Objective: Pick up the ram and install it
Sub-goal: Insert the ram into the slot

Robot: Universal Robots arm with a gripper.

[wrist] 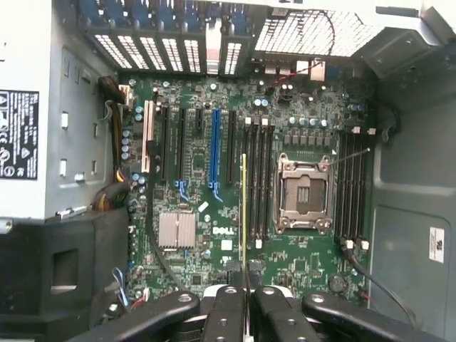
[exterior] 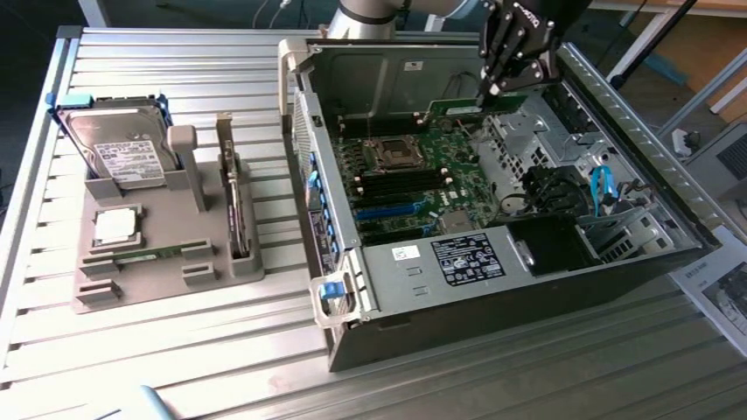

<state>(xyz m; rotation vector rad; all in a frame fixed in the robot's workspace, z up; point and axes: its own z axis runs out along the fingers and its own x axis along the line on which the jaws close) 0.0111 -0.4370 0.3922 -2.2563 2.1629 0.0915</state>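
Note:
My gripper (exterior: pixel 505 87) hangs over the open computer case (exterior: pixel 350 289), shut on the ram (exterior: pixel 457 108), a thin green stick that juts out toward the exterior view's left. The wrist view catches the ram (wrist: pixel 244 214) edge-on as a narrow line running out from between my black fingers (wrist: pixel 226 313). Below it lies the green motherboard (wrist: pixel 206 249), and the line falls along the black memory slots (wrist: pixel 258 178) beside the empty processor socket (wrist: pixel 305 192). The stick is above the board, not seated in a slot.
A grey holder tray (exterior: pixel 105 297) at the exterior view's left carries a hard drive (exterior: pixel 117 153), a square silver chip (exterior: pixel 117 226), a card on edge (exterior: pixel 240 210) and a second green stick (exterior: pixel 152 255). The power supply (exterior: pixel 467 258) and case walls ring the board.

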